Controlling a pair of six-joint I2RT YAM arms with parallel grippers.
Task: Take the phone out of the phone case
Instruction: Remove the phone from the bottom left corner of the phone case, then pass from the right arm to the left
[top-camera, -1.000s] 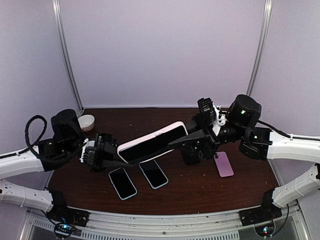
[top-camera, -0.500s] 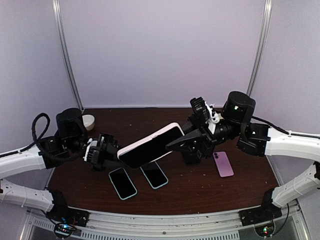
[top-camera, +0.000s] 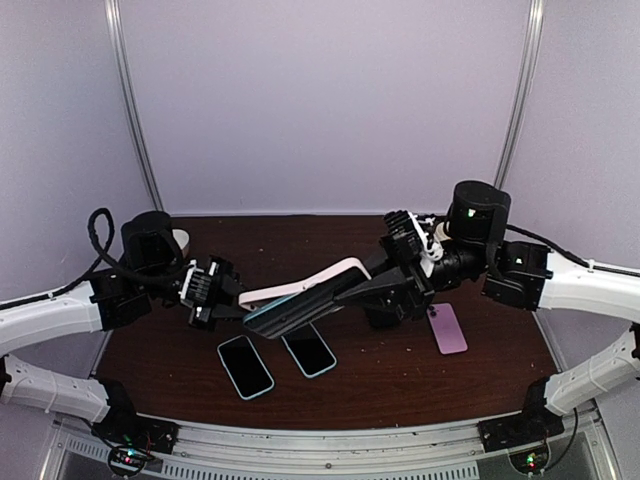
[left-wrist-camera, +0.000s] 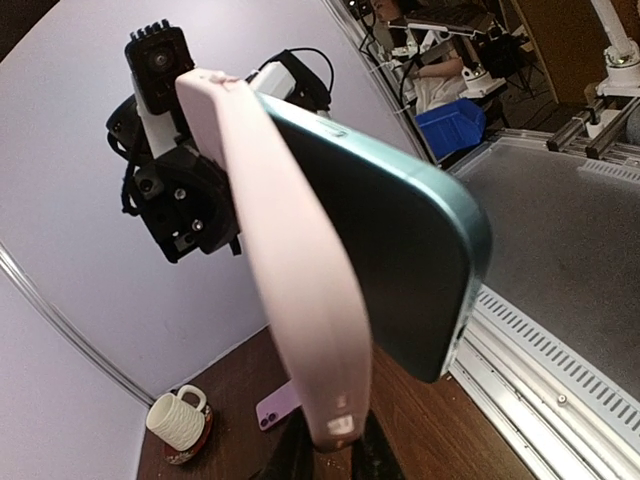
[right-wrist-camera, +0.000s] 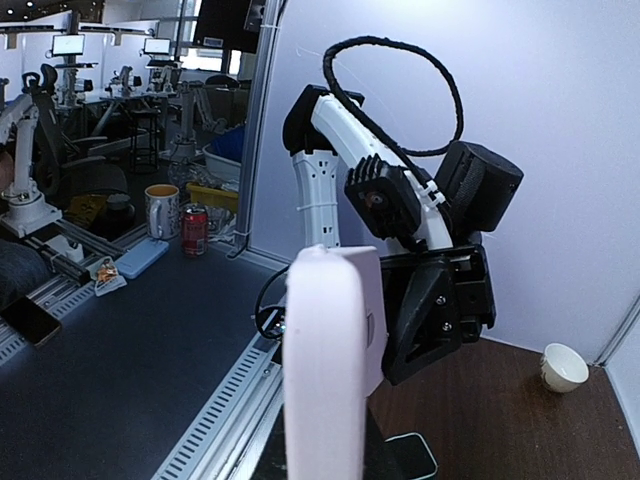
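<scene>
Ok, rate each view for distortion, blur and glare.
Top view: sharp, evenly lit, no strong glare. Left wrist: wide-angle stretch makes the pink case bulge, with a bright spot near its lower end. Right wrist: the case looms close, washed pale with little detail; background sharper.

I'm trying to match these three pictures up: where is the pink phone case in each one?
Top external: pink case, centre, slanting above the table.
Left wrist: the case fills the middle, curving up from the bottom edge.
Right wrist: the case stands upright at bottom centre.
Shared landmark: the white cup.
</scene>
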